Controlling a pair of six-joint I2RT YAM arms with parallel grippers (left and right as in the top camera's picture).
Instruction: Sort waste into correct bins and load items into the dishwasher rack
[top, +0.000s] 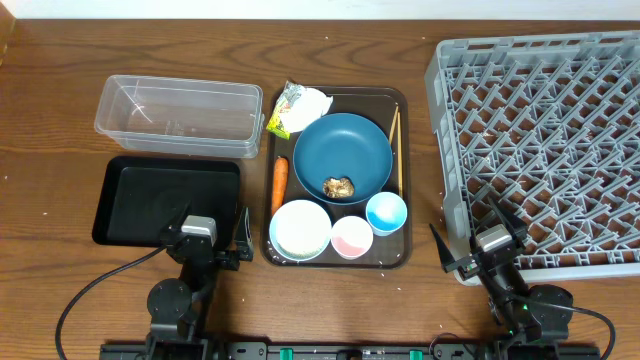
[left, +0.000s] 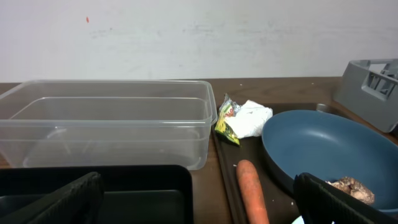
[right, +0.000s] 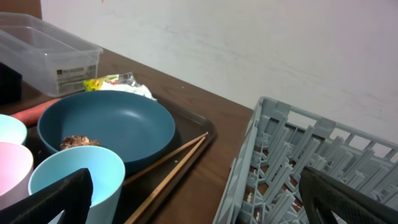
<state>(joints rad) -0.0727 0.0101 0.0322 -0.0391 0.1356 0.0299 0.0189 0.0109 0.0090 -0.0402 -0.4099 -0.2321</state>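
Note:
On a brown serving tray sit a dark-blue bowl holding a brown food lump, a white bowl, a pink cup, a light-blue cup, an orange carrot, a crumpled wrapper and chopsticks. The clear tub and black tray lie to the left, the grey rack to the right. My left gripper stands open at the black tray's near edge. My right gripper stands open at the rack's near-left corner. Neither holds anything.
In the left wrist view the carrot lies between the open fingers and the tub is ahead. In the right wrist view the light-blue cup and chopsticks lie left of the rack.

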